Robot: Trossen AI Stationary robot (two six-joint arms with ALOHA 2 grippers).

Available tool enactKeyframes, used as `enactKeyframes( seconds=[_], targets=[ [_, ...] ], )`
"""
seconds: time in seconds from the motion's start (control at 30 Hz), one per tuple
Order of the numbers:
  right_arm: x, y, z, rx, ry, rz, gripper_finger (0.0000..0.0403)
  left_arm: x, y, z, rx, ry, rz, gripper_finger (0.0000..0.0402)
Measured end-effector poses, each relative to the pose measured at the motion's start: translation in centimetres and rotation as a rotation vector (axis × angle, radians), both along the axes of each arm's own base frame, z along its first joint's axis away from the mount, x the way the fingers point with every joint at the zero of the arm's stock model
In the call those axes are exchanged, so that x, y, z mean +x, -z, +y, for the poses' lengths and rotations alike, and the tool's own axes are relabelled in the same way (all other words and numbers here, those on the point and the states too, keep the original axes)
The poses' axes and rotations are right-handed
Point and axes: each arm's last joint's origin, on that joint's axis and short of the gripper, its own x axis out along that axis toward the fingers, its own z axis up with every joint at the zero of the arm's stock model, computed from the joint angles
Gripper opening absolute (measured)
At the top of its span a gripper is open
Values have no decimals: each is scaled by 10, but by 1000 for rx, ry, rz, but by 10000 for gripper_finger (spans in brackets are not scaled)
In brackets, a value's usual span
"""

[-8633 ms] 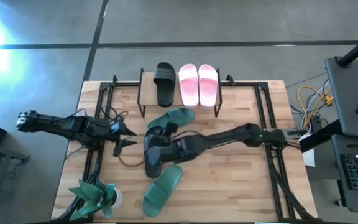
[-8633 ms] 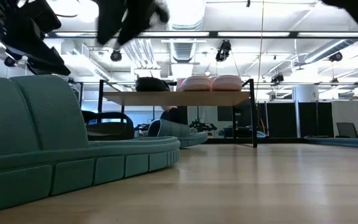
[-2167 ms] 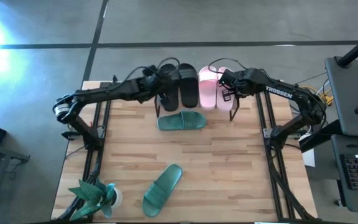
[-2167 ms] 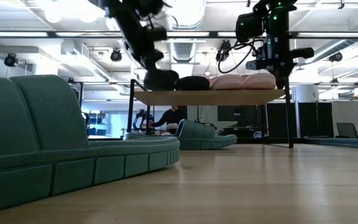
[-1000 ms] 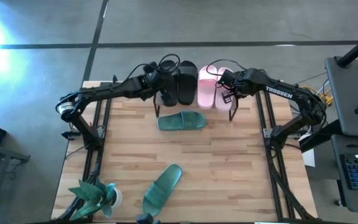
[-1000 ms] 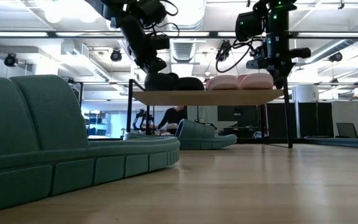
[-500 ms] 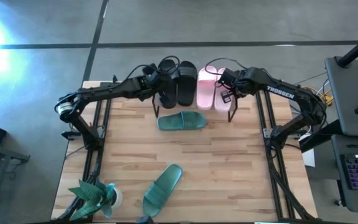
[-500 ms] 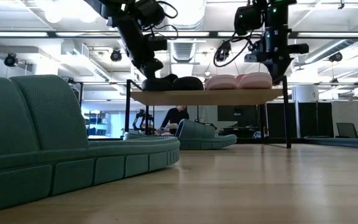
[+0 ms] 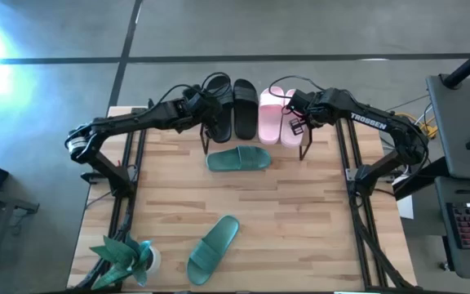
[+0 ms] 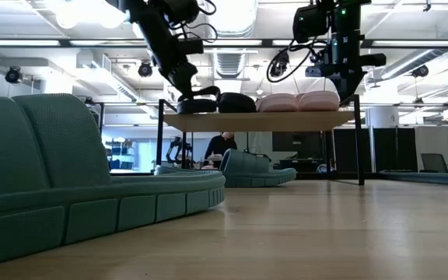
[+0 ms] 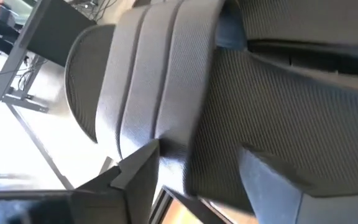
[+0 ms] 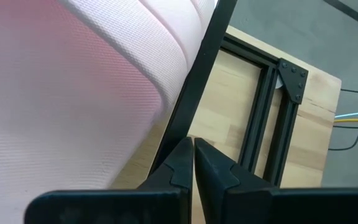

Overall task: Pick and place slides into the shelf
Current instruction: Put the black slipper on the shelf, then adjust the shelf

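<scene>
The shelf (image 9: 253,135) stands at the table's far edge with two black slides (image 9: 232,108) and two pink slides (image 9: 276,116) on its plank top (image 10: 259,121). My left gripper (image 11: 197,163) is open over the left black slide (image 10: 199,104), one finger on each side of its left edge. My right gripper (image 12: 193,148) is shut at the shelf's right end, beside the outer pink slide (image 12: 73,81). One teal slide (image 9: 237,158) lies on the table in front of the shelf. Another teal slide (image 9: 213,248) lies near the front edge. My left gripper stands open astride the left black slide's edge (image 11: 166,124), coming from above and the table's left; whether a finger touches it I cannot tell. My right gripper's shut fingertips lie against the thin black metal bar (image 12: 188,118) at the shelf's right end, pointing down beside the pink slide. The shelf stands on the table.
A teal potted plant (image 9: 125,257) stands at the table's near left corner. Black frame rails (image 9: 353,163) run along both sides of the tabletop. Bare wood lies between the two teal slides and to the right of them.
My left gripper has opened and let go of the left black slide, which now lies flatter on the shelf top beside the other black slide. The gripper itself has drawn a little toward the table's left.
</scene>
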Motion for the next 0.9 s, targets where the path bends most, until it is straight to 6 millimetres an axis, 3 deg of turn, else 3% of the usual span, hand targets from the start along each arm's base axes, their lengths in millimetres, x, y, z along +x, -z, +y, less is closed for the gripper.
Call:
enactKeyframes(
  seconds=[0.4, 0.73, 0.9],
  targets=[
    [0, 0, 0, -4, 8, -2, 9, -12, -8, -8, -1, 1, 18, 220],
    [-2, -2, 1, -2, -10, 11, 9, -44, -49, -22, 36, 16, -115, 220],
    [-11, -8, 5, -10, -11, 33, 9, -58, -59, -23, -110, 57, -280, 219]
  ],
)
